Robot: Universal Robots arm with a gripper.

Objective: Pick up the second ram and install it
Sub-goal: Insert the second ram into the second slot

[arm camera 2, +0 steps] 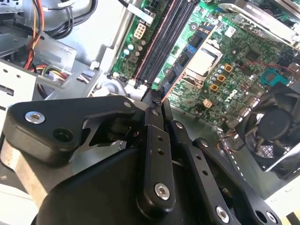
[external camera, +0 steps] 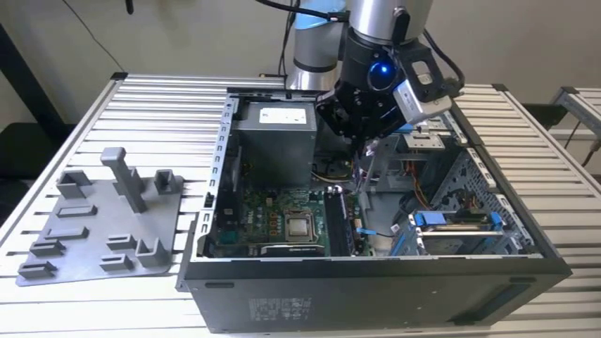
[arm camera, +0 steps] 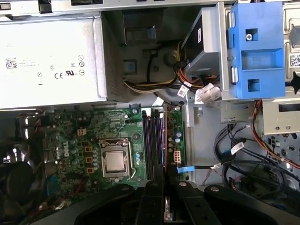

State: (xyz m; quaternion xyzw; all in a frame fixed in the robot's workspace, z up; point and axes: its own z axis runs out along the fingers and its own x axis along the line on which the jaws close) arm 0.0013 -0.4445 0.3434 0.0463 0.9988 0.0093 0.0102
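**Gripping the ram over the board's slots**

At the exterior view's left lay one grey plastic tray (external camera: 94, 227), matte, with one tall post and several low blocks. To its right stood one open black metal case (external camera: 376, 296). Inside it, going rightward, were the boxy grey power supply (external camera: 272, 141), the green board (external camera: 267, 215) with one square, shiny CPU (external camera: 298, 227), and the dark slots (external camera: 338, 222). Above these came the gripper (external camera: 364, 141) and, farther right, a blue plastic bracket (external camera: 451, 220).

From the side, the ram (external camera: 361, 172) hung upright under the gripper as one thin flat stick, above the slots just right of the CPU. Whether its lower edge touched a slot could not be told.

The first wrist view looked straight down. It gave the ram (arm camera: 165, 140) edge-on as a thin line alongside the long, parallel slots (arm camera: 152, 140), with the black gripper (arm camera: 165, 185) drawn nearly together on it.

The second wrist view showed the black, bolted links of the gripper (arm camera 2: 157, 98) meeting narrowly on the ram (arm camera 2: 176, 82). It also showed one round black fan (arm camera 2: 274, 126) beyond the CPU (arm camera 2: 204, 58).
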